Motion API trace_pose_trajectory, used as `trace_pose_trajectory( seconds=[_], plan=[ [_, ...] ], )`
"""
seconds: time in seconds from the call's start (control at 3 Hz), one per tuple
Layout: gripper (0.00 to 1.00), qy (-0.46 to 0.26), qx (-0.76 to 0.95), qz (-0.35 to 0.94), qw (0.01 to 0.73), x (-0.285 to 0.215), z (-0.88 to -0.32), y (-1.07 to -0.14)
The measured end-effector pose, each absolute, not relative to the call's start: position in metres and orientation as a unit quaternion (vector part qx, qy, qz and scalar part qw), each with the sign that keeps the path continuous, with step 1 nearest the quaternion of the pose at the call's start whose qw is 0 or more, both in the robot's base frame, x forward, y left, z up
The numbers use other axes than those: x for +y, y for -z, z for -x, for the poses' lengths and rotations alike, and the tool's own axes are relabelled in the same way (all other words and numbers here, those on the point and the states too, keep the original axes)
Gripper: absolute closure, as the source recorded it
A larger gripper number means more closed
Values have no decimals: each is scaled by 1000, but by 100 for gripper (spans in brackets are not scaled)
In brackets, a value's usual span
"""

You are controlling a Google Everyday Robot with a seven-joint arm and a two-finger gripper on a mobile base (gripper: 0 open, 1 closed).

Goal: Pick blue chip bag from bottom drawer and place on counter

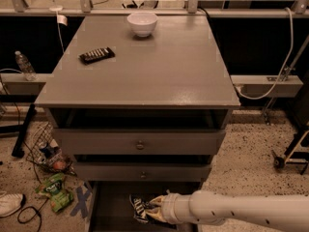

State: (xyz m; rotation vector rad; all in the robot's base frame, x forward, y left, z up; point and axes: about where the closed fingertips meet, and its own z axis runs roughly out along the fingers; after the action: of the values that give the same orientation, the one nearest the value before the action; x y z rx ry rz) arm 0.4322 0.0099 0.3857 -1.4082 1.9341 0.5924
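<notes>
The blue chip bag (140,207) is a dark crinkled bag with white lettering inside the open bottom drawer (113,211), near its middle. My gripper (153,209) reaches in from the right on a white arm and sits right at the bag's right side, touching or around it. The counter (145,71) is the broad grey-brown top of the cabinet, above the two knobbed drawers.
A white bowl (142,23) stands at the counter's back and a black remote (97,55) lies at its left. A green snack bag (55,191), a wire basket (46,151) and cables lie on the floor at the left. A water bottle (24,65) stands on the left ledge.
</notes>
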Motion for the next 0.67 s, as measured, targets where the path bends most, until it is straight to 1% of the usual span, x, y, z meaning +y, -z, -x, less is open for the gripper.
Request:
trace_pose_trajectory(
  seconds=[0.33,0.67],
  plan=[
    [100,-223,718,561,346,16,-433,-429],
    [100,-226,712,565,350,17,-434,-439]
  ],
)
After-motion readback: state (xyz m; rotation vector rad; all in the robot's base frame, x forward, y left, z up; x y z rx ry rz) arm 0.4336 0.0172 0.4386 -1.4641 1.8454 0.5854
